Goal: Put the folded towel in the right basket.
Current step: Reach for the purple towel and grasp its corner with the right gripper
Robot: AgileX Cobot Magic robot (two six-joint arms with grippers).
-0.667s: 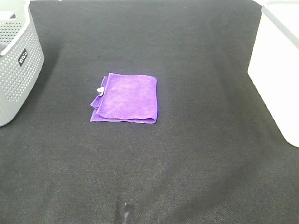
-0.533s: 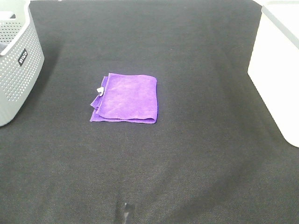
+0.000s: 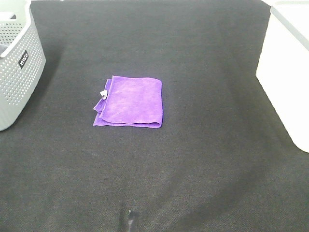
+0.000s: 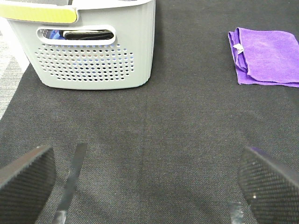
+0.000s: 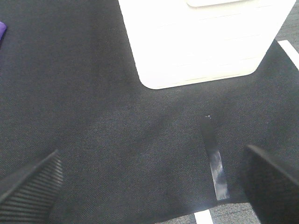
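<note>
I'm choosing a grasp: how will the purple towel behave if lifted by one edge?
Probably floppy: the towel is thin cloth lying flat, so it should droop. Its loose layered edges by the white tag suggest it may unfold. Likely light, and unlikely to roll.

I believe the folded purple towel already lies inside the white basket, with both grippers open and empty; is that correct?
Not quite: the purple towel lies on the black mat, outside the white basket, as the exterior high view shows. The left gripper and right gripper are open and empty.

Black, finely ribbed tool fingers (image 4: 25, 177)
</note>
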